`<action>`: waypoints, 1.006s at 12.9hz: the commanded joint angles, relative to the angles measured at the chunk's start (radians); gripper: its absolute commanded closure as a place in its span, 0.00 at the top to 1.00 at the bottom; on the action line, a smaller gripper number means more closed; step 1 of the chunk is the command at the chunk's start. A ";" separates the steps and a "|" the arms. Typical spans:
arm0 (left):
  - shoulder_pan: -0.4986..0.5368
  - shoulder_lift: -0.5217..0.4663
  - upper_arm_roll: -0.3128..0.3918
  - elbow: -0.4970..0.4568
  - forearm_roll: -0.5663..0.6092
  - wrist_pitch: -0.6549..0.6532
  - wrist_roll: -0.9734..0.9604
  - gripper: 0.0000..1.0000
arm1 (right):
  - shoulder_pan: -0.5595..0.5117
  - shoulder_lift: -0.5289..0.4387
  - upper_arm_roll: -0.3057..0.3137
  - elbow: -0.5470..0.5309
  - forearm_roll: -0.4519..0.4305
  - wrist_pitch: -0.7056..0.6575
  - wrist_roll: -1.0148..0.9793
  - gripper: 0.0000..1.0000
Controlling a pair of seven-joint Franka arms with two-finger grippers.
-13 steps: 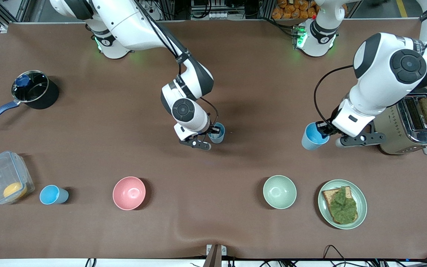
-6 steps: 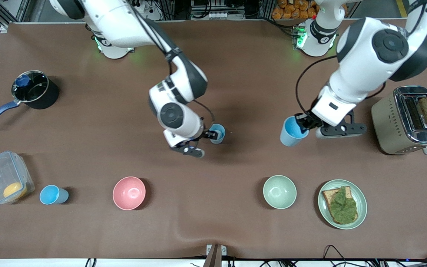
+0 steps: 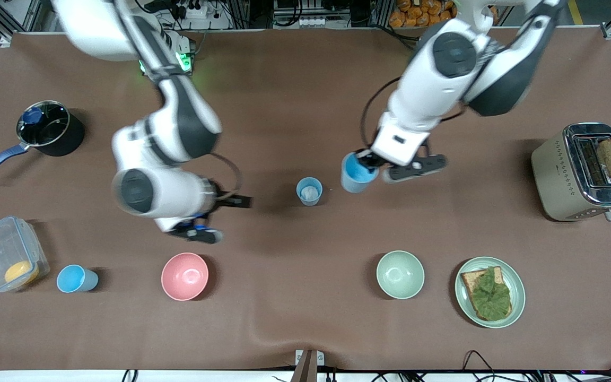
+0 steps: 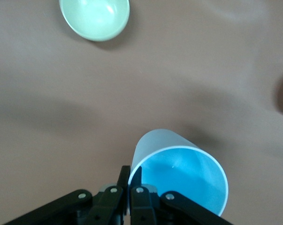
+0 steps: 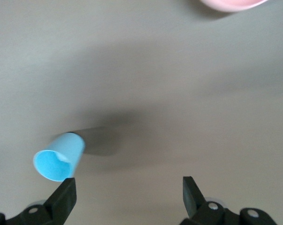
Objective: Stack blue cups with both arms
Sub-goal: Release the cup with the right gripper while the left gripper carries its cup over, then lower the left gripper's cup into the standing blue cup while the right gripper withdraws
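Observation:
A blue cup [image 3: 309, 191] stands upright mid-table; the right wrist view [image 5: 59, 157] shows it too. My left gripper [image 3: 366, 159] is shut on the rim of a second blue cup [image 3: 355, 173], one finger inside and one outside, as seen in the left wrist view [image 4: 130, 177]. It holds that cup [image 4: 179, 171] in the air beside the standing cup, toward the left arm's end. My right gripper [image 3: 239, 201] is open and empty, beside the standing cup toward the right arm's end; its fingers stand wide apart [image 5: 128, 194]. A third blue cup [image 3: 76, 279] stands beside the clear box.
A pink bowl [image 3: 184, 276] and a pale-green bowl [image 3: 400, 274] sit nearer the front camera. A plate with toast [image 3: 489, 292], a toaster [image 3: 584, 172], a pot [image 3: 48, 127] and a clear box [image 3: 8, 253] stand toward the table's ends.
My right gripper has let go of the middle cup and drawn away toward the right arm's end. My left arm has carried its cup toward the middle cup.

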 commanded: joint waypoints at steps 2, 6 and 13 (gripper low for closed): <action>-0.111 0.174 0.006 0.104 0.136 0.032 -0.187 0.00 | -0.122 -0.069 0.020 -0.026 -0.147 -0.123 -0.128 1.00; -0.227 0.339 0.013 0.132 0.322 0.127 -0.434 0.00 | -0.249 -0.173 0.019 -0.083 -0.213 -0.152 -0.236 1.00; -0.240 0.367 0.014 0.112 0.351 0.123 -0.459 0.00 | -0.402 -0.489 0.019 -0.312 -0.293 -0.038 -0.429 1.00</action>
